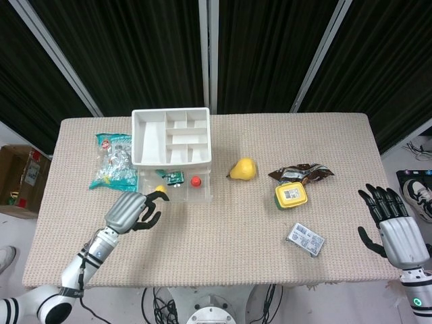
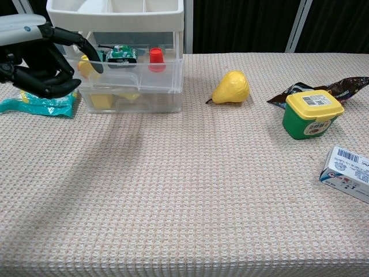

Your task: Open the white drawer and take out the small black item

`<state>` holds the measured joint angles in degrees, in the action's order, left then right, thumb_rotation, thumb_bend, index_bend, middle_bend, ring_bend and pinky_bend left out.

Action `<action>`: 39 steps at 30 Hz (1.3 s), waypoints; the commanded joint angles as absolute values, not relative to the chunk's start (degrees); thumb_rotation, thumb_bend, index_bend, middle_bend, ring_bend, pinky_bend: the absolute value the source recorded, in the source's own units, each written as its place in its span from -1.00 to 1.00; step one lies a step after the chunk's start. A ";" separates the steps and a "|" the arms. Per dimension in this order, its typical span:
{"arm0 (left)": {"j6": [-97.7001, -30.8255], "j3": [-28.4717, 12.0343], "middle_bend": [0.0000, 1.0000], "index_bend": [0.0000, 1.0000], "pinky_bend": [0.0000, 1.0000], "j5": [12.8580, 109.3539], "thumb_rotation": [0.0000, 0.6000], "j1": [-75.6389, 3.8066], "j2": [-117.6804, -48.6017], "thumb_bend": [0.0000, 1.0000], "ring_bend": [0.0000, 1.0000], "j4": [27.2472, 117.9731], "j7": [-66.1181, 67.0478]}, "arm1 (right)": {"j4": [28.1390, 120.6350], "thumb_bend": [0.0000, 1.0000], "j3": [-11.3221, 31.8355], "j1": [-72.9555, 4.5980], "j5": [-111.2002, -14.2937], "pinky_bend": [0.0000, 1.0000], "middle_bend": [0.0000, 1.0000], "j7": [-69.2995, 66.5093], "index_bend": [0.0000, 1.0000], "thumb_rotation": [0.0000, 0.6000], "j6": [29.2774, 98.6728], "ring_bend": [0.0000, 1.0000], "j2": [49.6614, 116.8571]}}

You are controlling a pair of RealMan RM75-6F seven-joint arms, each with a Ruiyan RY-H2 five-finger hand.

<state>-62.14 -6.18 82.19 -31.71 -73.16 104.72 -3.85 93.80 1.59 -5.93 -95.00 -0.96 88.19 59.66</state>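
A white drawer unit (image 1: 171, 138) is seen near the far left part of the table (image 1: 223, 243), its clear upper drawer (image 2: 134, 68) drawn out toward the near edge. Inside that drawer a yellow piece (image 2: 85, 64), a green-and-black small item (image 2: 121, 53) and a red cap-like piece (image 2: 156, 55) are lined up from left to right; whether the dark item is the small black one asked for cannot be told for sure. The left hand (image 1: 129, 210) is held at the drawer's front left corner, its fingers (image 2: 74, 39) curled, one fingertip reaching over the drawer's front lip by the yellow piece; whether the rim is actually pinched cannot be told. Just left of the unit a clear snack bag (image 1: 111, 160) is laid close to the table's left edge. A yellow pear (image 1: 243, 169) is set just right of the drawer, with a narrow gap between them. Toward the right side, a dark wrapper (image 1: 301, 172), a green tub with a yellow lid (image 1: 290, 195) and a small white box (image 1: 305, 238) are grouped. A broad bare stretch of table is left along the near edge. The right hand (image 1: 391, 223) is hung beyond the table's right edge, fingers spread, nothing held.
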 commanded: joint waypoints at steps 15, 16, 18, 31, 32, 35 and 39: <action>-63.00 -5.48 0.66 -0.60 1.00 82.86 1.00 -31.31 -70.21 -0.42 0.95 108.00 -2.54 | 93.13 -0.35 1.70 -5.89 -94.84 -1.00 -1.00 -1.90 -1.00 1.00 88.30 -1.00 59.65; -63.05 -5.32 0.66 -0.60 1.00 83.10 1.00 -31.26 -69.82 -0.43 0.95 108.49 -2.17 | 93.07 -0.35 1.70 -5.93 -94.82 -1.00 -1.00 -1.99 -1.00 1.00 88.20 -1.00 59.65; -63.14 -5.05 0.65 -0.60 1.00 83.63 1.00 -31.16 -68.61 -0.43 0.95 109.82 -1.26 | 92.91 -0.35 1.67 -6.06 -94.89 -1.00 -1.00 -2.17 -1.00 1.00 88.01 -1.00 59.68; -62.94 -11.46 0.69 -0.36 1.00 80.63 1.00 -34.63 -61.39 -0.48 0.95 109.96 2.48 | 92.06 -0.35 1.51 -6.03 -95.87 -1.00 -1.00 -3.17 -1.00 1.00 88.73 -1.00 59.64; -61.80 -12.51 0.70 -0.32 1.00 79.08 1.00 -35.81 -61.53 -0.48 0.95 108.73 3.20 | 92.06 -0.35 1.48 -5.96 -95.96 -1.00 -1.00 -3.18 -1.00 1.00 88.88 -1.00 59.61; -58.51 -14.15 0.71 -0.27 1.00 75.94 1.00 -38.62 -62.01 -0.48 0.95 106.69 4.68 | 91.95 -0.35 1.43 -5.71 -95.87 -1.00 -1.00 -3.37 -1.00 1.00 89.21 -1.00 59.58; -53.70 -15.11 0.71 -0.24 1.00 71.77 1.00 -42.79 -63.86 -0.48 0.95 103.70 8.34 | 91.68 -0.35 1.38 -5.51 -95.64 -1.00 -1.00 -3.65 -1.00 1.00 89.34 -1.00 59.64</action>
